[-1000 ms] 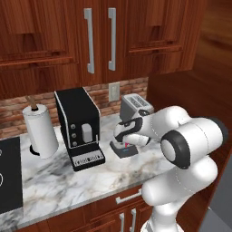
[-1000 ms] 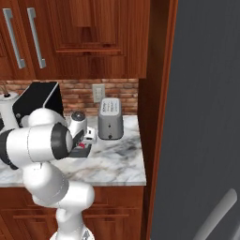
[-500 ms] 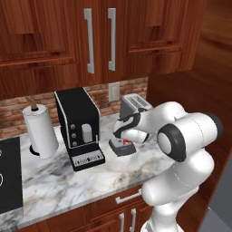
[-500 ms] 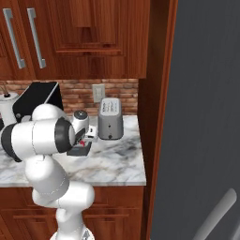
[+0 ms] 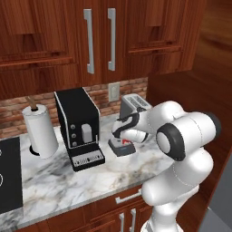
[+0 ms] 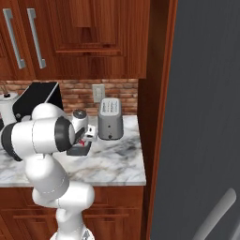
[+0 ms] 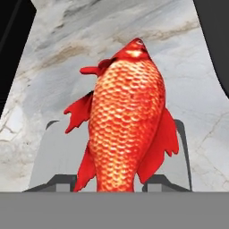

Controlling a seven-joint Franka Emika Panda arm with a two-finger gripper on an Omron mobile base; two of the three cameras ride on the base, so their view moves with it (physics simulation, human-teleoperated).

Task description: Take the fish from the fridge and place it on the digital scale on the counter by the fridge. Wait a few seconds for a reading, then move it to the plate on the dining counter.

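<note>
On the counter beside the fridge (image 6: 197, 117), left to right: a paper-towel roll (image 5: 40, 131), the black coffee machine (image 5: 79, 127), then my gripper (image 5: 121, 138) poised over the digital scale (image 5: 121, 147), a silver toaster (image 5: 134, 105) behind. My jaws are nearly closed, pinching the fish (image 7: 127, 129) right above the scale's grey top. I judge this the weighing step: next, set the fish down flat, let go and wait for a reading.
</note>
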